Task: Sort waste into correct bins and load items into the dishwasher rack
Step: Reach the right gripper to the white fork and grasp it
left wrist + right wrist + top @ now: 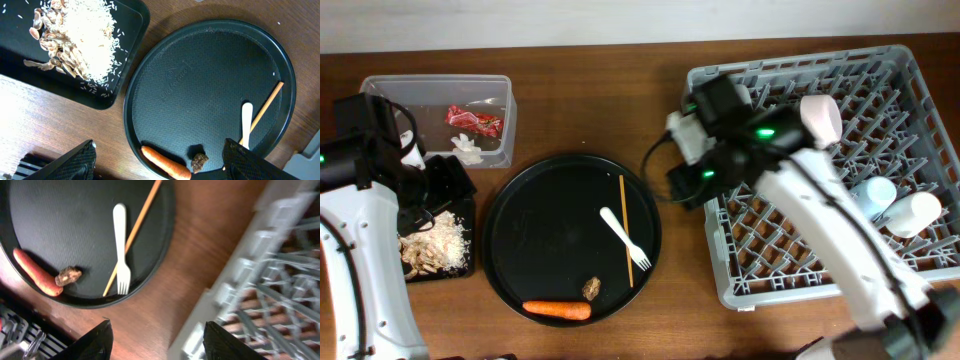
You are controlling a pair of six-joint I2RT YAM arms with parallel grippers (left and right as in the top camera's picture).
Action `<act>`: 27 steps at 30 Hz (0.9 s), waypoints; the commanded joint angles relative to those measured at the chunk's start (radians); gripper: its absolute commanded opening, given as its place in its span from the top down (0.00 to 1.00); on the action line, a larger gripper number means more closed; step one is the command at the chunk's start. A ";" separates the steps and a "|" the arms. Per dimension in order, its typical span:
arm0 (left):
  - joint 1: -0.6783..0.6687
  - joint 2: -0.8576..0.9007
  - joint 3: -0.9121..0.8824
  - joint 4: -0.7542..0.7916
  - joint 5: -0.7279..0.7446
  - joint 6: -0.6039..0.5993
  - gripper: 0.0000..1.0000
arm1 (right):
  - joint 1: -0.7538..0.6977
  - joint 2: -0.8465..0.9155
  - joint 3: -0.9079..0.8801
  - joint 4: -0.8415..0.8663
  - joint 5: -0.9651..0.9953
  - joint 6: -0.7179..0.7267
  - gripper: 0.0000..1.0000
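Big grey rack (pixel 910 150) on the right, with a light-blue cup (pixel 873 193) and a white cup (pixel 912 212) lying in it. The round black tray (pixel 550 220) in the middle has the stick (pixel 623 195) crossing the fork (pixel 625 238), plus the carrot (pixel 557 310) and a brown lump (pixel 591 289) near its front rim. The clear tub (pixel 420 95) holds the red wrapper (pixel 473 120) and tissue (pixel 467 148). Food scraps (pixel 432 245) sit in the shallow black tray (pixel 127 35). The left gripper (pixel 160 165) is wide and empty, and so is the right gripper (pixel 157 342).
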 commanded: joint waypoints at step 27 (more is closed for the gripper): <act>0.001 -0.009 -0.005 0.008 0.003 0.013 0.20 | 0.253 0.532 -0.047 0.229 -0.034 0.149 0.55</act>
